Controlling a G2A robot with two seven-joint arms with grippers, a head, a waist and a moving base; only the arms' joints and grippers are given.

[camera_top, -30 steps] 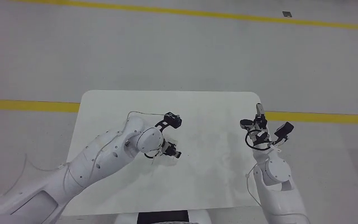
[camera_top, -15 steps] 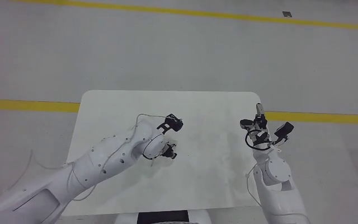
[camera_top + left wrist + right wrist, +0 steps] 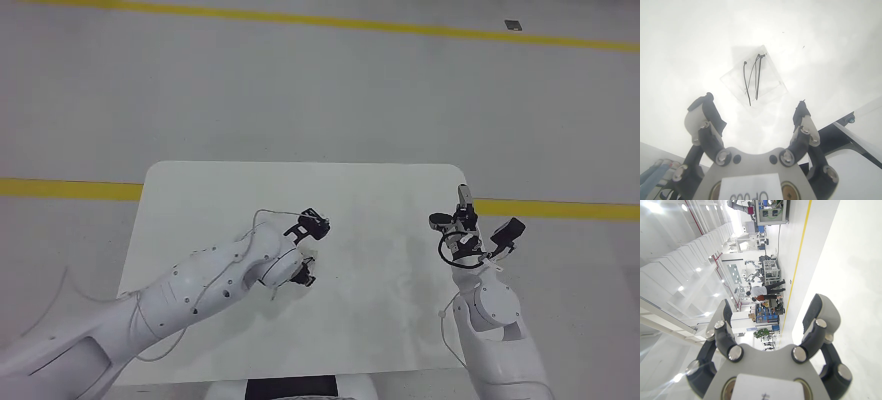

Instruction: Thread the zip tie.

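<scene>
Top view: I see the white table [image 3: 400,190] with both arms over it. The left arm lies across the table's middle. Its left jaws stand wide apart with nothing between them.

Left wrist view: the left jaws hang above the table [image 3: 687,47], spread wide and empty, both tips wrapped in dark padding. Ahead of them a clear, shallow, square tray [image 3: 780,83] rests flat on the table, one corner turned toward the jaws. Four black zip ties lie inside it, apart from the jaws. The first zip tie [image 3: 744,75] lies alone to one side. The second zip tie [image 3: 752,73] bows in a curve. The third zip tie [image 3: 758,75] lies straight. The heads of the second and third almost touch at the tray's far side. All four tails point back toward the jaws. I cannot tell whether the longest tail passes the tray's near rim.

Top and right wrist views: the right arm is at the table's right edge. Its right jaws are raised off the table, opened wide, gripping nothing and turned toward the hall beyond.
</scene>
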